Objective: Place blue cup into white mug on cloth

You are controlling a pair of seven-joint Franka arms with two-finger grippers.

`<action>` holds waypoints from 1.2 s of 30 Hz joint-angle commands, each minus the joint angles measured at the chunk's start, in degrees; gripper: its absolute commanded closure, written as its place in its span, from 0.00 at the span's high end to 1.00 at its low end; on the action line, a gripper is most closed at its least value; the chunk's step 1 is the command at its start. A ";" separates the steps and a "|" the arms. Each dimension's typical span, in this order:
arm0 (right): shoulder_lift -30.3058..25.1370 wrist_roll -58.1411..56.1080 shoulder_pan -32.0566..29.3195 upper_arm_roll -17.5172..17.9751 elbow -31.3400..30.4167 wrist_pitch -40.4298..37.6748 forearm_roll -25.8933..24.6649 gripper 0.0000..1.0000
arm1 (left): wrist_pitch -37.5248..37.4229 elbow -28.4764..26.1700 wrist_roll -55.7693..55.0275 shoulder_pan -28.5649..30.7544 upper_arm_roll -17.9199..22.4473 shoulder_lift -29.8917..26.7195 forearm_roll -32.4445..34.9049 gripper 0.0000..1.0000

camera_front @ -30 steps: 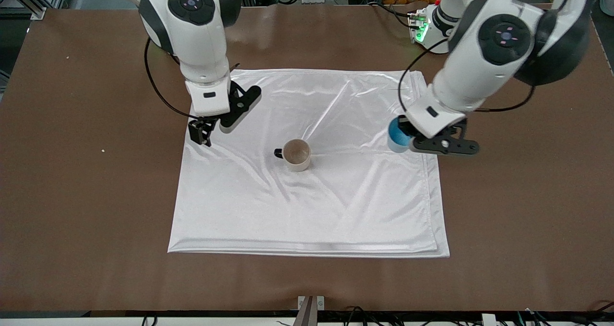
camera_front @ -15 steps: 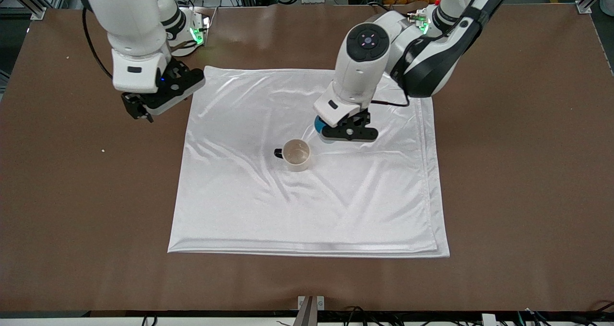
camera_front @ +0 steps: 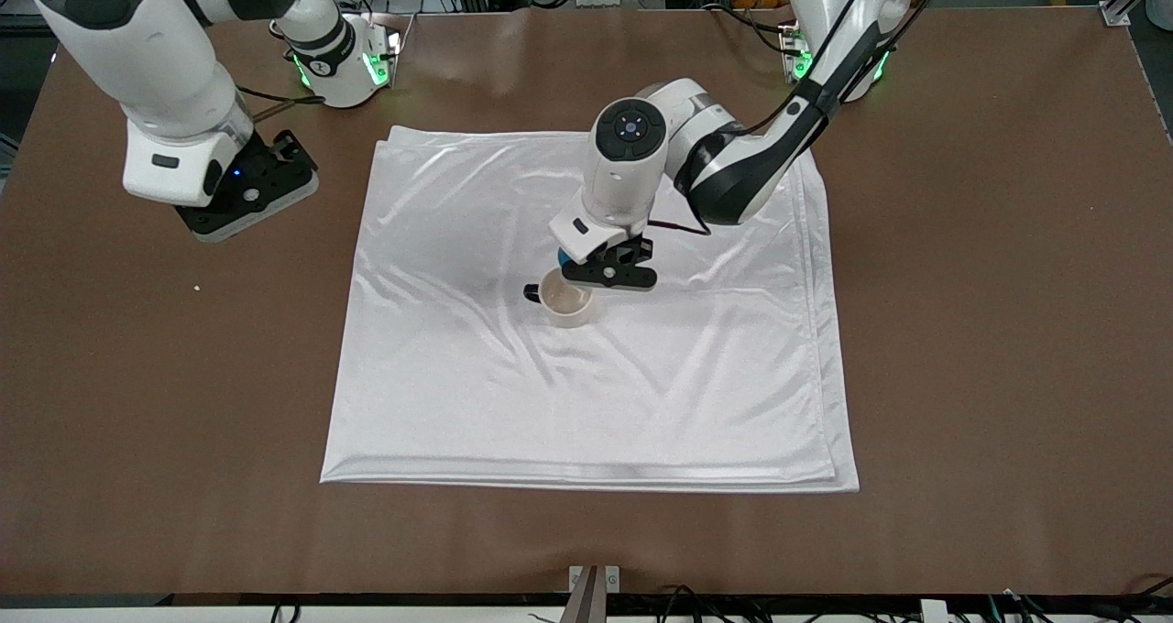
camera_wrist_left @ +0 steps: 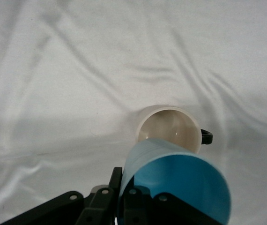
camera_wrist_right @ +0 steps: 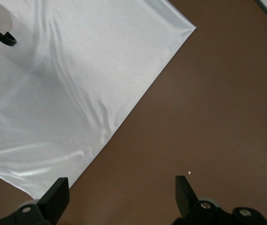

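Satin-white cloth [camera_front: 586, 366] carries the white mug [camera_front: 565, 299] upright near its middle. Left gripper [camera_front: 597, 270] hangs just over the mug's rim, pinching the blue cup [camera_wrist_left: 175, 183]. Right gripper [camera_wrist_right: 119, 197] waits, fingers spread, over bare table [camera_front: 137, 348] toward the right arm's end.

The blue cup [camera_wrist_left: 171, 180], light blue and tapered, hangs clamped in the left gripper [camera_front: 600, 270] just above the white mug [camera_front: 565, 299]. The mug stands upright near the middle of the cloth [camera_front: 586, 394], its small dark handle [camera_front: 531, 292] pointing toward the right arm's end. The cloth lies creased and shiny on the desk [camera_front: 990, 330].
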 commanded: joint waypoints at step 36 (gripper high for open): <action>-1.21 16.66 -17.12 0.61 4.79 -2.94 11.03 1.00 | 8.26 2.83 -1.85 -7.67 7.13 6.58 1.64 0.00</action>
